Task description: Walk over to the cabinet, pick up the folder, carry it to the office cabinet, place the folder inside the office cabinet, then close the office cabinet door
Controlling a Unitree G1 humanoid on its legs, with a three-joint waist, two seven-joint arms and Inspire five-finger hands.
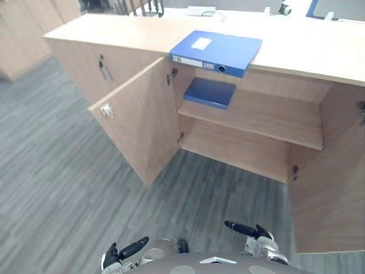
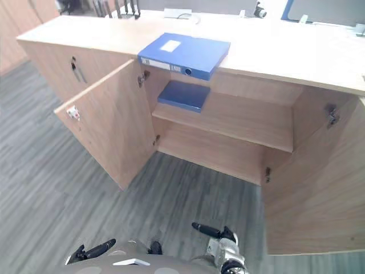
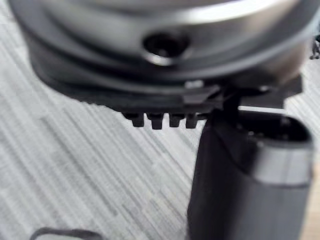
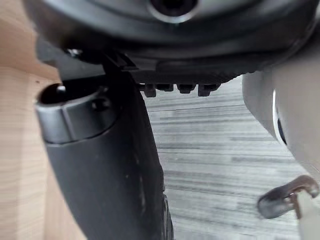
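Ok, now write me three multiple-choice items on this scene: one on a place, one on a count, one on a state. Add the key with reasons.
1. Where does the thick blue folder lie?
A. on the floor
B. on the cabinet top, at its front edge
C. inside the cabinet, at the bottom

2. How many blue folders are in view?
A. two
B. one
C. four

3. How do the two doors of the compartment under the thick blue folder stand?
A. both shut
B. one shut, one open
C. both open

Key:
1 B: it rests on the top, above the open compartment.
2 A: there is the thick one, plus a thinner blue folder on the upper shelf.
3 C: the left door and the right door both swing outward, baring the shelves.
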